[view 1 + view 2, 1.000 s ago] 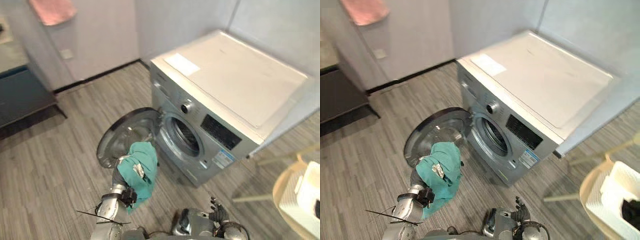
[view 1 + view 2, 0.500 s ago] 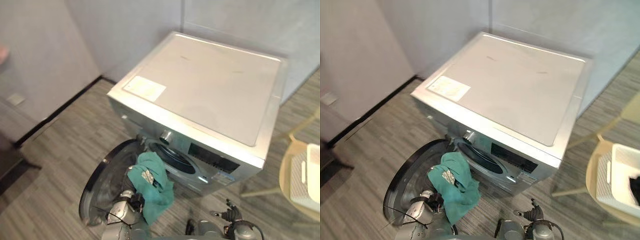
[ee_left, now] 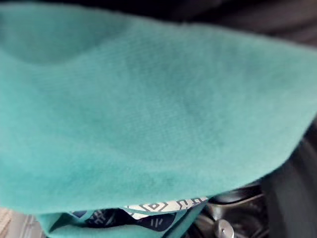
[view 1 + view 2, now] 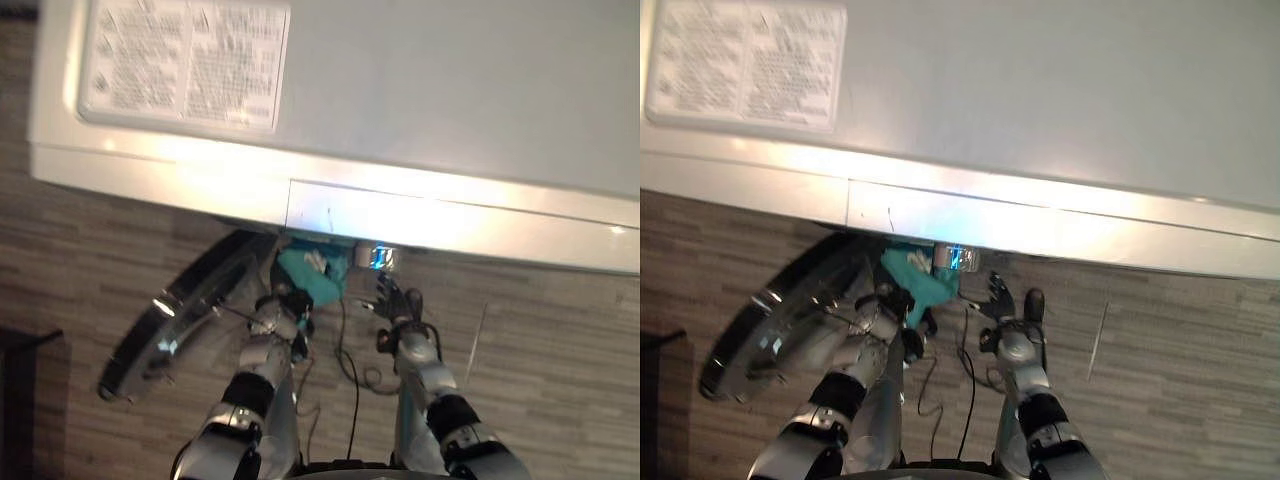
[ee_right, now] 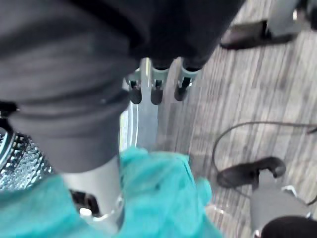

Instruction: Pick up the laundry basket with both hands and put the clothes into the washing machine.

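A teal garment hangs at the washing machine's front, right under its top edge where the drum mouth lies. My left hand is just below it, shut on the cloth; in the left wrist view the teal garment covers the fingers, with a patterned label at its lower edge. My right hand is to the right of the garment, fingers straight and spread, holding nothing. The right wrist view has the teal garment beside the perforated drum.
The machine's round door stands swung open to the left of my left arm. A white printed label lies on the machine's top. Grey plank floor stretches to the right of my right arm.
The camera has swung forward over the machine's top. My left hand has carried the teal garment down to the machine's front. My right hand has come down beside it.
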`<state>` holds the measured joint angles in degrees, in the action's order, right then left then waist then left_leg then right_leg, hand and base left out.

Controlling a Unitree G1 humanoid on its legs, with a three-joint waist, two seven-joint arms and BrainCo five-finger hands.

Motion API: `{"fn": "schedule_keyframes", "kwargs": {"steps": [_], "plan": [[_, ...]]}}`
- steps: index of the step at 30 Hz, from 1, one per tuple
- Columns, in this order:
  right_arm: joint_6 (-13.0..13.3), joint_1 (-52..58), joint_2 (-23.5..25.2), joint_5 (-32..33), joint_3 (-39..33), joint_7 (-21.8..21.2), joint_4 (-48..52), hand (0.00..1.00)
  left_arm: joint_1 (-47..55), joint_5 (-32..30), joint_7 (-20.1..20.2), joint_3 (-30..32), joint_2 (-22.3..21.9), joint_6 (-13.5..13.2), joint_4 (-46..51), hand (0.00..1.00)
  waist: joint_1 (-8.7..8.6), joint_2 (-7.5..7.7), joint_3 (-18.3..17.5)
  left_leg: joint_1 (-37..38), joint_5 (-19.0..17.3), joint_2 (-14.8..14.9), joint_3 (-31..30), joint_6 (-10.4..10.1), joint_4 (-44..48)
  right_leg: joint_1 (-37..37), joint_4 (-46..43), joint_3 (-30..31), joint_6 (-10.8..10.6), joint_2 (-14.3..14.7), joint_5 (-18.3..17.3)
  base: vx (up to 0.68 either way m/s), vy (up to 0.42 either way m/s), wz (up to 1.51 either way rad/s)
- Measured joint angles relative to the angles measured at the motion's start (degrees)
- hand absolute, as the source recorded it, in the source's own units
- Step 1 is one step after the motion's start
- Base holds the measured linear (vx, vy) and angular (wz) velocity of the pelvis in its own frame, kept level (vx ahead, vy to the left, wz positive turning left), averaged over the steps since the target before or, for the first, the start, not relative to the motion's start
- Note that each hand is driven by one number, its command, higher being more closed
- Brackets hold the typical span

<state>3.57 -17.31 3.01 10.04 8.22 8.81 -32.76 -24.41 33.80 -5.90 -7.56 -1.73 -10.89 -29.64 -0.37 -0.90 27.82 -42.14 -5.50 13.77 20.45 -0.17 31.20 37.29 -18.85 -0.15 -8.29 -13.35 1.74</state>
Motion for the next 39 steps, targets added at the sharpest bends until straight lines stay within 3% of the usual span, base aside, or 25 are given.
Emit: {"fn": "schedule_keyframes", "kwargs": {"steps": [2,5,9,13,17,22,25,26,29,31,33,35,36,37,39], "plan": [[1.6,-1.5,0.3,4.5,1.8,0.2,4.4,0.0,-3.9,1.6,-1.8,1.5,-1.6,-0.7,0.2,1.0,-0.07,0.21,1.5,-5.6,-2.6,1.8,-0.1,0.7,2.7,7.3,-5.5,-1.1,-1.0,0.8,-1.2,-0.16,-0.041,-0.2],[3.5,-2.2,0.2,8.5,1.9,1.4,9.2,0.0,-7.9,2.9,-3.2,1.5,-2.3,-0.8,2.0,1.0,-0.23,1.01,2.5,-13.2,-3.3,2.6,-0.3,0.9,6.7,15.6,-11.3,-1.4,-1.9,0.1,-5.2,-0.17,-0.075,-0.06],[5.3,-2.6,-1.0,11.0,2.1,2.4,11.9,0.0,-12.0,4.7,-4.5,2.2,-2.3,-1.2,4.6,1.0,-0.59,1.16,3.4,-21.5,-3.9,5.3,-1.5,0.6,11.8,24.8,-18.2,-1.0,-1.0,1.3,-7.3,-0.1,-0.072,-0.1],[7.4,-2.3,-1.1,10.1,4.2,2.8,15.5,0.0,-16.7,6.8,-7.0,3.4,-1.9,-3.6,7.0,1.0,-0.51,1.25,3.5,-28.1,-4.5,8.4,-2.7,0.0,17.3,32.4,-25.0,-0.1,-0.1,3.3,-8.8,-0.04,-0.048,-0.2],[8.6,-0.5,-1.1,9.3,5.8,3.0,18.8,0.0,-21.8,8.4,-9.3,3.3,0.3,-4.8,8.7,1.0,-0.86,1.89,3.3,-30.2,-5.8,10.2,-4.0,-0.8,21.1,34.7,-29.5,-0.1,0.2,3.8,-11.1,-0.03,-0.046,-0.09],[11.2,6.0,-1.4,8.3,7.6,2.1,23.7,0.0,-33.5,10.9,-14.4,3.5,8.2,-7.1,10.4,1.0,-3.61,5.32,1.5,-32.1,-5.8,12.5,-3.4,-1.5,21.8,37.1,-29.8,-0.5,0.8,5.3,-11.7,-0.04,-0.028,-0.14],[11.3,6.6,-1.6,7.1,7.7,2.1,24.2,0.0,-38.5,11.1,-17.4,2.3,9.3,-9.6,14.6,1.0,-4.17,5.53,1.4,-32.2,-5.8,13.3,-2.8,-1.8,22.2,37.1,-29.3,-0.8,0.8,5.3,-11.7,-0.02,0.008,-0.11],[11.3,6.6,-1.7,6.7,7.9,2.0,25.0,0.0,-42.1,11.0,-18.8,1.3,10.5,-11.1,16.2,1.0,-4.22,5.56,1.4,-32.4,-6.5,13.8,-2.7,-2.9,23.3,37.3,-29.7,-0.6,0.8,5.4,-11.7,-0.01,0.02,-0.16],[11.4,6.6,-1.8,6.7,8.5,1.0,26.4,0.0,-45.8,10.5,-19.5,0.4,14.4,-12.9,15.2,1.0,-4.4,5.73,1.4,-32.6,-8.0,15.1,-2.1,-3.0,25.6,38.2,-30.4,0.0,0.7,5.7,-11.6,-0.01,0.019,-0.22],[11.4,6.5,-2.1,7.3,8.6,0.8,27.6,0.0,-46.8,11.8,-20.6,-0.5,16.2,-13.2,12.9,1.0,-4.43,5.82,1.3,-32.6,-8.6,15.7,-1.1,-2.6,26.1,38.5,-29.9,0.8,0.7,6.2,-11.6,-0.01,0.031,-0.29],[11.3,6.5,-2.2,7.9,8.6,0.7,28.0,0.0,-53.9,17.1,-20.4,-0.9,18.3,-12.8,4.9,1.0,-4.89,6.15,1.1,-32.5,-8.8,16.2,0.0,-2.2,26.0,38.7,-28.6,1.1,0.7,6.2,-11.6,-0.02,0.041,-0.28],[11.3,6.5,-2.2,8.6,8.5,0.5,28.2,0.0,-59.9,19.1,-19.0,-1.8,21.6,-10.3,-0.6,1.0,-5.75,6.92,0.7,-32.3,-8.9,16.6,1.0,-2.1,25.6,38.9,-27.4,1.2,0.7,6.3,-11.6,-0.02,0.028,-0.3],[11.2,6.5,-2.1,8.6,8.5,0.0,28.6,0.0,-61.4,18.0,-17.2,-3.0,23.6,-9.3,-1.8,0.0,-5.88,7.46,0.6,-32.1,-8.9,17.3,2.0,-2.1,25.6,38.9,-26.8,1.2,0.5,6.4,-11.5,-0.03,0.018,-0.38],[11.2,6.4,-2.2,8.6,8.0,-0.1,29.4,0.0,-62.3,17.0,-16.2,-3.6,25.7,-8.1,-2.9,0.0,-5.77,7.72,0.8,-32.1,-8.9,17.8,2.8,-2.1,26.4,39.0,-25.3,0.9,-0.6,6.5,-10.8,-0.04,0.018,-0.37],[11.3,6.5,-2.6,9.2,7.7,-0.1,31.2,0.0,-64.3,13.2,-15.6,-3.3,27.2,-6.6,-5.1,0.0,-5.3,7.87,2.5,-31.8,-9.5,19.4,3.4,-1.4,26.0,39.6,-27.0,0.6,0.0,6.8,-10.5,-0.02,-0.02,-0.38]]}}
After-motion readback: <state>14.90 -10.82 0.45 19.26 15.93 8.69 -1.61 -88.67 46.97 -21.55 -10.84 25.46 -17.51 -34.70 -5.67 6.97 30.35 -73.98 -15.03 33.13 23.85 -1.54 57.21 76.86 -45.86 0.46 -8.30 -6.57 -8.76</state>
